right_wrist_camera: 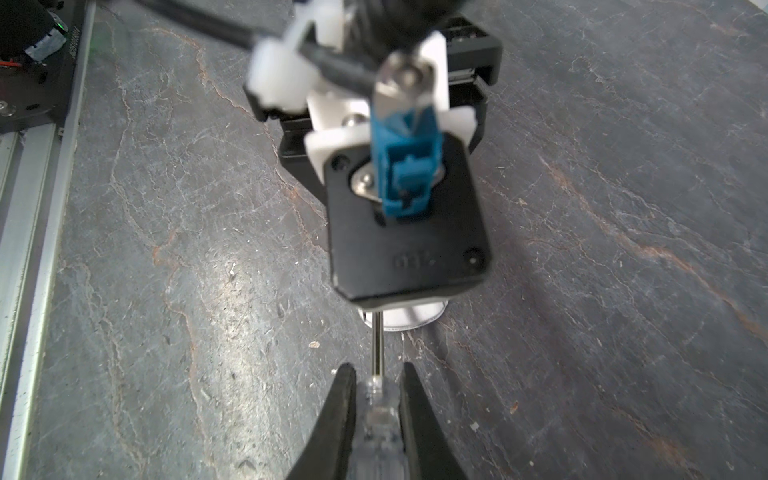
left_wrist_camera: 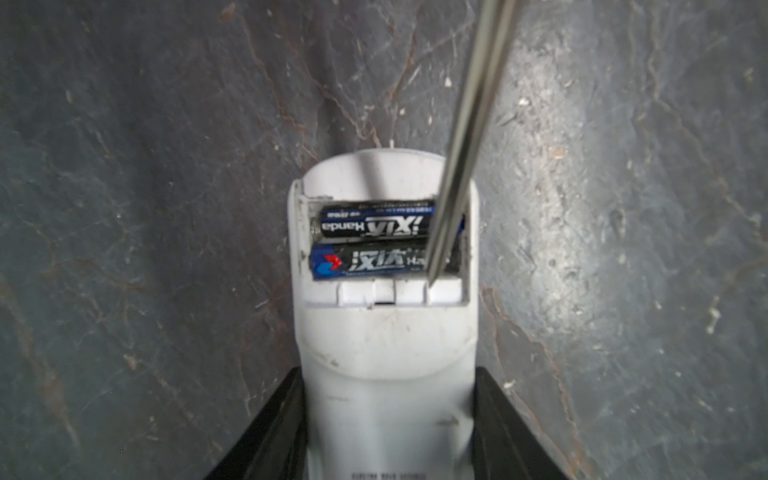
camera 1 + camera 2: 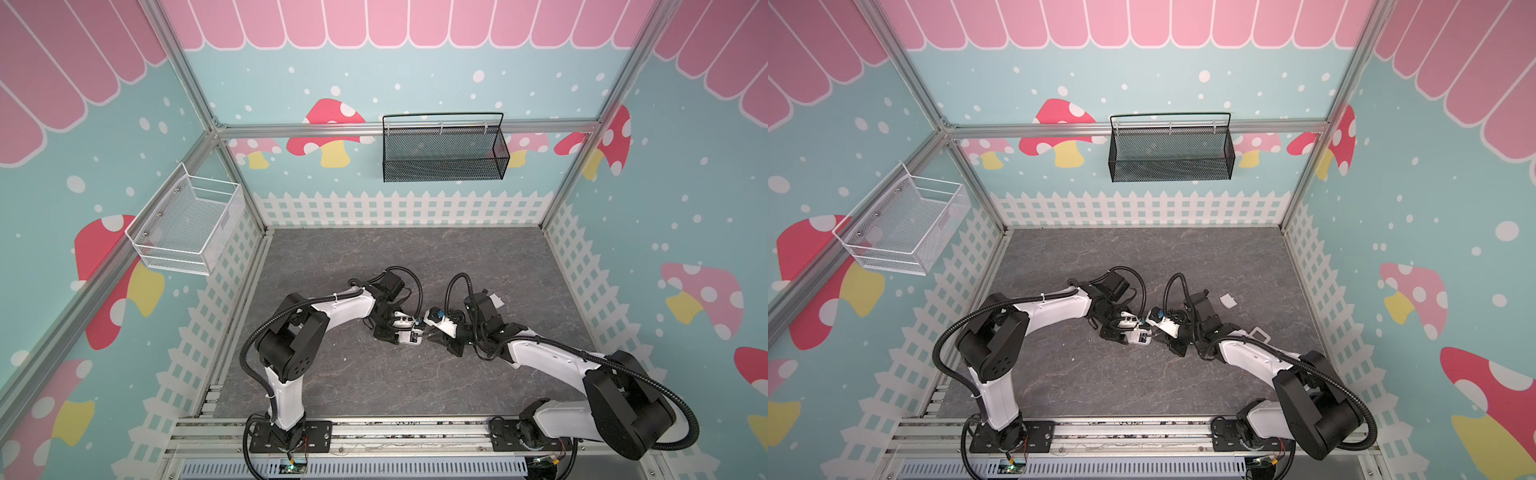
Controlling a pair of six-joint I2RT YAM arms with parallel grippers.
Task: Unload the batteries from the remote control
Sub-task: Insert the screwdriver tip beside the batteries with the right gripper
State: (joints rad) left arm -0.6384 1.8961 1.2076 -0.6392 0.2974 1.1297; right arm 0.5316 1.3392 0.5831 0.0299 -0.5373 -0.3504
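In the left wrist view the white remote control [image 2: 386, 353] lies lengthwise between the fingers of my left gripper [image 2: 388, 374], which is shut on its body. Its back compartment is open. Two batteries lie side by side in it, one black with white lettering [image 2: 374, 224] and one black with a blue end [image 2: 365, 262]. My right gripper [image 1: 378, 370] is shut on the clear handle of a screwdriver [image 1: 380, 415]. The screwdriver's steel shaft [image 2: 465, 145] slants down into the compartment, its tip at one end of the blue-ended battery. In both top views the two grippers meet at mid-table [image 3: 426, 332].
A small white cover piece [image 3: 1228, 300] lies on the grey table behind the right arm, and a white-framed flat piece [image 3: 1258, 333] lies beside that arm. A white wire basket [image 3: 187, 224] hangs on the left wall. A black mesh basket [image 3: 444, 149] hangs on the back wall.
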